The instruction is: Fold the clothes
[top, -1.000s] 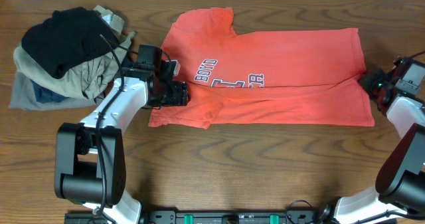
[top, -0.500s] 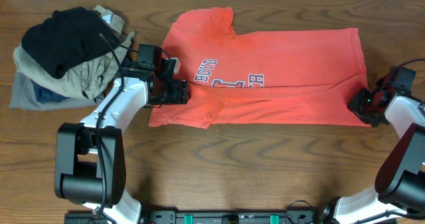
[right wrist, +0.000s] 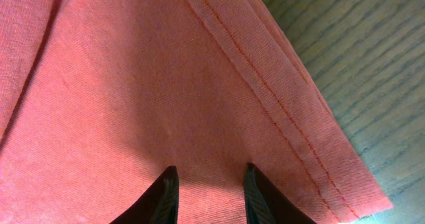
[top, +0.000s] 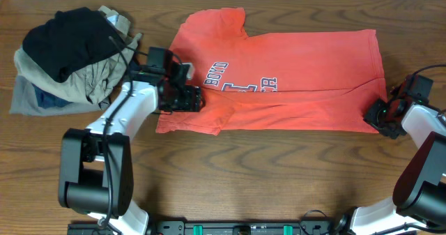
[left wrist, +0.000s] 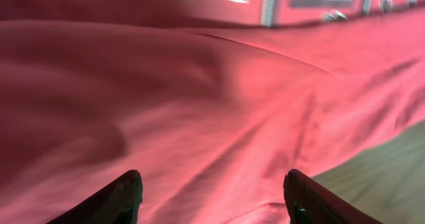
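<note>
- In the overhead view, the left tool (top: 191, 97) is at the left side of the red-orange T-shirt (top: 300, 74), above the cloth just beside the lettering (top: 240, 85). From this height I cannot judge its opening.
- The right tool (top: 376, 114) is at the lower right corner of the T-shirt, on its edge. Its opening is also not clear from here.
- The T-shirt lies partly folded across the middle of the wooden table (top: 244, 172), with its near side turned over part of the print. A pile of other clothes (top: 77, 78) with a black garment (top: 66, 40) on top sits at the far left, apart from the T-shirt.
- In the left wrist view, the left tool (left wrist: 212, 197) is wide open. Its two fingers (left wrist: 123, 196) stand far apart above wrinkled red cloth and hold nothing. The lettering (left wrist: 299, 1) is at the top, and bare table (left wrist: 392, 177) shows at the lower right.
- In the right wrist view, the right tool (right wrist: 209, 194) is only a little open. The fingers (right wrist: 166, 196) are close together, and flat cloth shows in the narrow gap. I see no cloth pinched. The stitched hem (right wrist: 279, 104) runs diagonally beside them, with the table (right wrist: 372, 64) beyond it.
</note>
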Robot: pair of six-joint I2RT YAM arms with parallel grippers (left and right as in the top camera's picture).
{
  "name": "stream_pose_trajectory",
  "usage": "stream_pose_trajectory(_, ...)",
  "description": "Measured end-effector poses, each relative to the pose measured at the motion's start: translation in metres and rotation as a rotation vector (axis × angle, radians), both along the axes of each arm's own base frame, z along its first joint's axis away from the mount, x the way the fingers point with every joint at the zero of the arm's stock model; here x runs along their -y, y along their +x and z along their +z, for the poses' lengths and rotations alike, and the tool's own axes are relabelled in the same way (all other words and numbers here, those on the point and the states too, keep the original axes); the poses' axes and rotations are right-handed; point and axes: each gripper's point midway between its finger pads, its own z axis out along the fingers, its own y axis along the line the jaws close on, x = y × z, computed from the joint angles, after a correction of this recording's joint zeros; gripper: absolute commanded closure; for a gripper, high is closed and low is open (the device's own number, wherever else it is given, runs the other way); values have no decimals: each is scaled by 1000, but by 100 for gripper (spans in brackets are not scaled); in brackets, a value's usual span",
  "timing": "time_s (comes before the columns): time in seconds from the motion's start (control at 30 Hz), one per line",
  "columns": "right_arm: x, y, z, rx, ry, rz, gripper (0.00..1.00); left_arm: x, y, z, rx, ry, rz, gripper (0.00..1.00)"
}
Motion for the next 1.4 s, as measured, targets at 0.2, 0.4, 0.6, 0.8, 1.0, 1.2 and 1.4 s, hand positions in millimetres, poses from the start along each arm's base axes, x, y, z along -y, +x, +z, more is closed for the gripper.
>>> stream_pose_trajectory(0.2, 0, 0, 0, 0, -1, 0, 68, 29, -22, -6, 8, 81, -157, 30)
stream_pose_trajectory(0.4, 0, 0, 0, -1, -1, 1, 68, 45, -39, -13, 22, 188, -261, 30)
stream_pose_trajectory(0.6, 0, 0, 0, -1, -3, 2, 67, 57, -49, -17, 43, 237, -321, 30)
stream_pose_trajectory(0.8, 0, 0, 0, -1, -3, 2, 67, 63, -58, -26, 51, 251, -349, 38)
stream_pose_trajectory(1.0, 0, 0, 0, -1, -3, 2, 68, 61, -56, -31, 62, 268, -352, 69)
stream_pose_trajectory(1.2, 0, 0, 0, -2, -4, 2, 67, 57, -54, -34, 65, 295, -354, 81)
stream_pose_trajectory(1.4, 0, 0, 0, -2, -3, 2, 67, 56, -52, -34, 71, 303, -353, 94)
